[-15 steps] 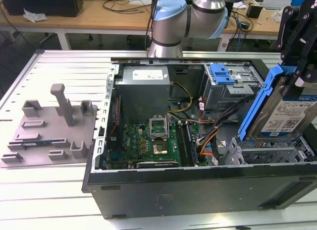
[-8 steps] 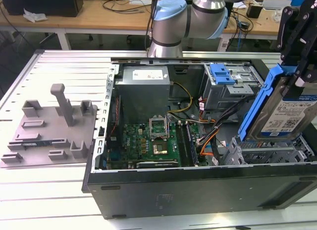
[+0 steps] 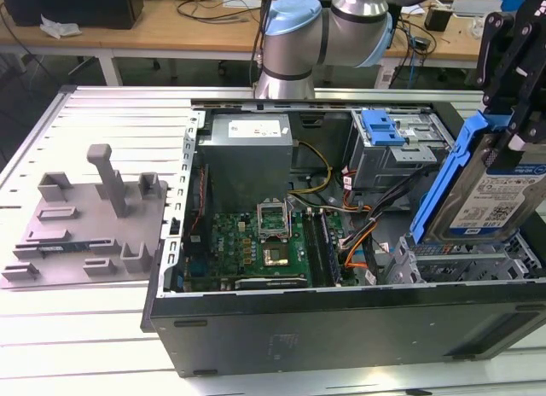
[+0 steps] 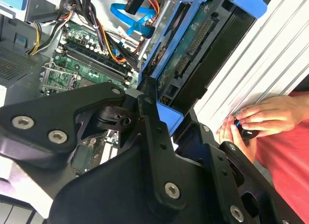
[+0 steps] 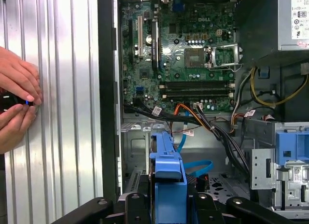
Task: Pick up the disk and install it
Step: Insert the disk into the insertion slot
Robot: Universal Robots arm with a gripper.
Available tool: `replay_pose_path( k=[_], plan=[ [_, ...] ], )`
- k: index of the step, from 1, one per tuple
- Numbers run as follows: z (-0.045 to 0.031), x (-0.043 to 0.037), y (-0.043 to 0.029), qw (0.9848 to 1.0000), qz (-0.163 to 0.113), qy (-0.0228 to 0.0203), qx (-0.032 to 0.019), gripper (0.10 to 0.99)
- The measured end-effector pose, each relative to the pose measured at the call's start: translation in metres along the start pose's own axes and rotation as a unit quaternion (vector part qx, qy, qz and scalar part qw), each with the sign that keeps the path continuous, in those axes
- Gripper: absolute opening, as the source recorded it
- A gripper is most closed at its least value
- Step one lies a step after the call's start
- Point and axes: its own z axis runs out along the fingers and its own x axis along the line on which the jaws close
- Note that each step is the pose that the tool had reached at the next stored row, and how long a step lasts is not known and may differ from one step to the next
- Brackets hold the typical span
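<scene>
The disk (image 3: 493, 191) sits clamped in the jaws, tilted, lower edge just above the drive cage (image 3: 465, 259), exterior view's right. Cables (image 3: 375, 217) near one edge; case (image 3: 341, 319) open-topped.

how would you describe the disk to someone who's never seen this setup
Find the open computer case on the ribbed metal table. At its end on the exterior view's right, the gripper holds the disk on edge. Unlike the big grey box inside, it is a flat silver slab in a bright blue frame.

disk (image 3: 499, 195) partly off-frame, exterior view
</scene>
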Motion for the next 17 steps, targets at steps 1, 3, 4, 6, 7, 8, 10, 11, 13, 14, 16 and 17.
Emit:
replay_pose_path(
  k=[1, 3, 4, 6, 7, 8, 10, 11, 13, 14, 16, 17],
  plan=[
    [0.0002, 0.0002, 0.0000, 1.0000, 0.000, 0.0000, 0.0000, 0.369],
    [0.0007, 0.0003, 0.0000, 1.0000, 0.000, 0.0002, 0.0000, 0.369],
    [0.0010, 0.0003, 0.0000, 1.0000, 0.000, 0.0001, 0.0000, 0.369],
    [0.0016, 0.0002, 0.0000, 1.0000, 0.000, 0.0001, 0.0000, 0.369],
    [0.0019, 0.0002, 0.0000, 1.0000, 0.000, 0.0001, 0.0000, 0.369],
    [0.0027, 0.0002, 0.0000, 1.0000, 0.000, 0.0001, 0.0000, 0.369],
    [0.0032, 0.0002, 0.0000, 1.0000, -0.001, 0.0001, 0.0000, 0.369],
    [0.0035, 0.0002, 0.0000, 1.0000, -0.001, 0.0001, 0.0000, 0.369],
    [0.0043, 0.0001, 0.0000, 1.0000, -0.002, 0.0001, 0.0001, 0.369],
    [0.0046, 0.0001, 0.0000, 1.0000, -0.003, 0.0001, 0.0001, 0.369],
    [0.0054, 0.0001, 0.0000, 1.0000, -0.004, 0.0000, 0.0002, 0.369],
    [0.0056, 0.0001, 0.0000, 1.0000, -0.005, 0.0001, 0.0002, 0.369]
  ],
)
